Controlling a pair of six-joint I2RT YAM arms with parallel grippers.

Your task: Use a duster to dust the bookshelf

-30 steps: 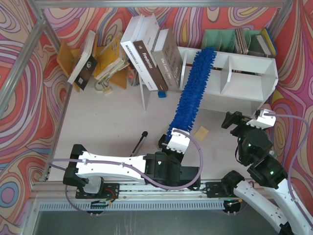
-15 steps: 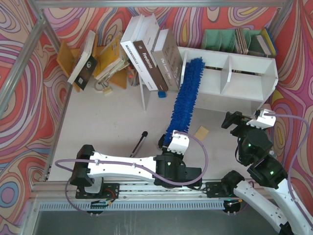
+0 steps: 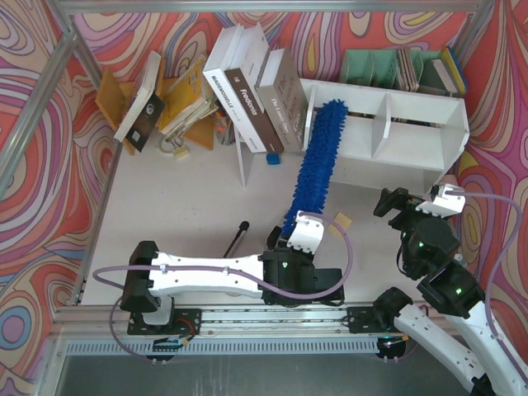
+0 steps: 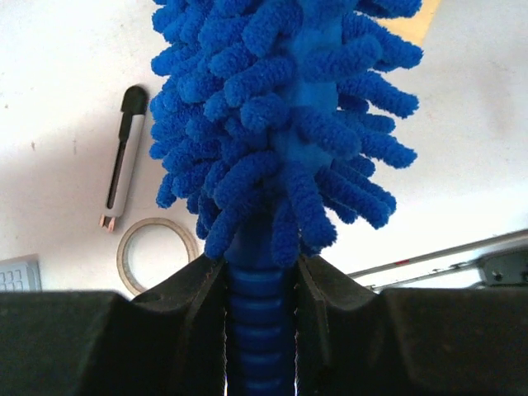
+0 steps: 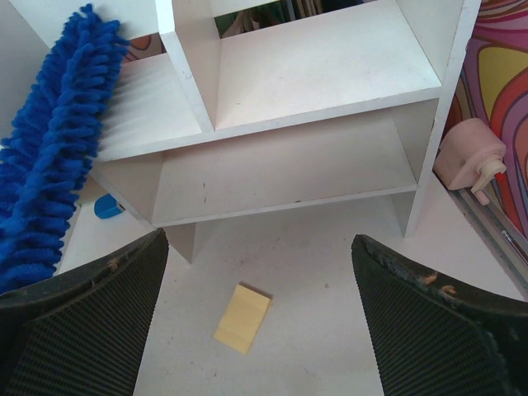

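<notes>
On the left end of the big white two-level bookshelf (image 3: 417, 132) leans the long fluffy blue duster (image 3: 320, 157). Left gripper (image 4: 262, 285) squeezes its handle; right gripper (image 5: 260, 322) hangs open, empty. Most of the dusting looks left to do.

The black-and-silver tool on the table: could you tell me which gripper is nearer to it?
Left. The left gripper, shut on the duster, sits close beside the tool; the right gripper, open, is farther off in front of the bookshelf.
</notes>
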